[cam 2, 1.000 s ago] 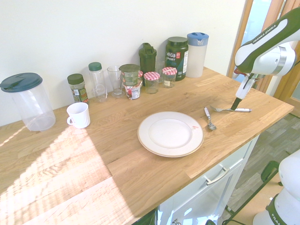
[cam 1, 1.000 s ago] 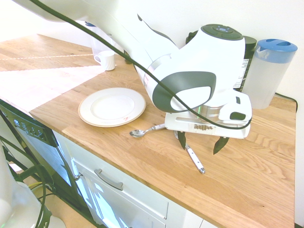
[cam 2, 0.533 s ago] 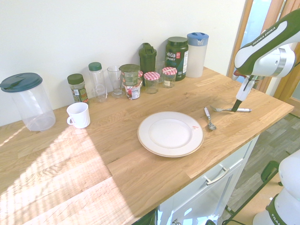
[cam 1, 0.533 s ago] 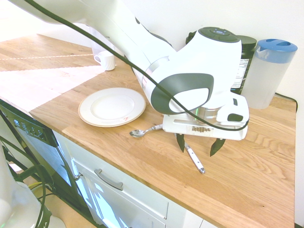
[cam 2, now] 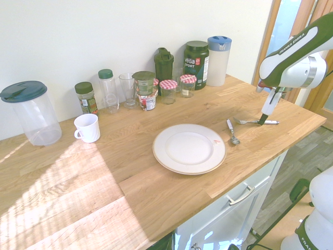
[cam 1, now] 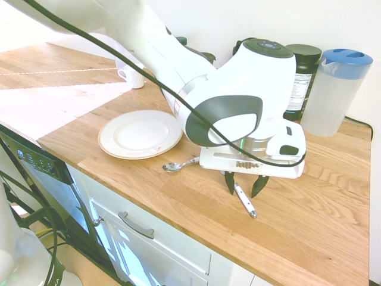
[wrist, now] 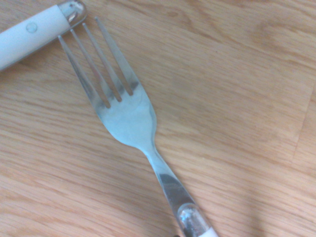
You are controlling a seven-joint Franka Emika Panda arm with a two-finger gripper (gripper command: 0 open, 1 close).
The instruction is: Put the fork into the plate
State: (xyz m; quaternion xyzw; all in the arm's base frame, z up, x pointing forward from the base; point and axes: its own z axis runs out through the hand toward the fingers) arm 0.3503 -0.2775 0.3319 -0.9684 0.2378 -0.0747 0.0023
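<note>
The fork [cam 1: 246,203] lies flat on the wooden counter, right of the plate; its white handle end shows past my fingers. My gripper [cam 1: 243,185] is open and low over the fork, one dark finger on each side of the handle, not clamped on it. Close up, the wrist view shows the fork [wrist: 126,108] with its four tines by the spoon's white handle [wrist: 34,32]. From the other side, the gripper [cam 2: 263,120] stands at the fork [cam 2: 251,122]. The round white plate [cam 1: 140,134] with its tan rim is bare [cam 2: 189,148].
A white-handled spoon [cam 1: 178,165] lies between plate and fork [cam 2: 232,133]. Jars, bottles and a blue-lidded pitcher [cam 2: 218,60] line the wall. A white mug [cam 2: 87,127] and a large jug [cam 2: 31,112] stand far left. The counter's front edge [cam 1: 178,220] is near.
My gripper has come down toward the counter over the fork handle and its fingers now stand closer together. Fork, spoon and plate have not moved.
</note>
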